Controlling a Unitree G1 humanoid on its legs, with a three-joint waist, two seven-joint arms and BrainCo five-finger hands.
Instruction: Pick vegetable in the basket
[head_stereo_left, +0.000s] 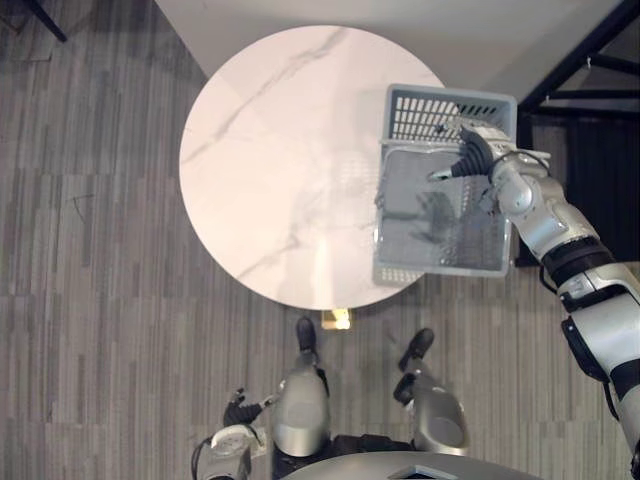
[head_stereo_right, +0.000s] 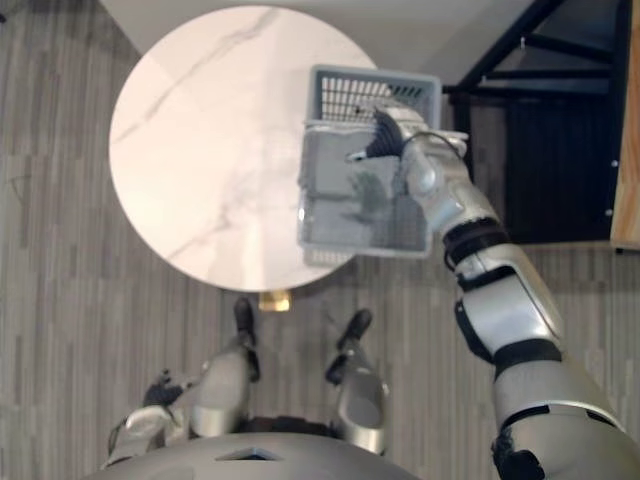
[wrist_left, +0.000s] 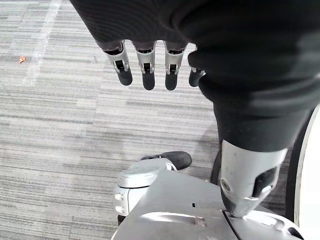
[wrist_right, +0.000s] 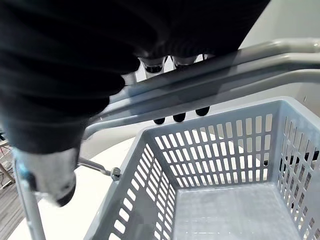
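Basket (head_stereo_left: 440, 112) of grey slotted plastic, met by the right hand (head_stereo_left: 472, 152) near the 1 o'clock part of its rim. The fingers (wrist_right: 178, 117) curl around and grip the grey handles (wrist_right: 235, 80), with their dark tips showing past the bars. Just beyond the fingertips lie the basket's far wall and floor. The basket hangs at the 3 o'clock edge of the round white table (head_stereo_left: 270, 150), overhanging it. The left hand (wrist_left: 145, 65) hangs with relaxed fingers above the grey striped floor (head_stereo_left: 100, 300), about 7 o'clock from the table.
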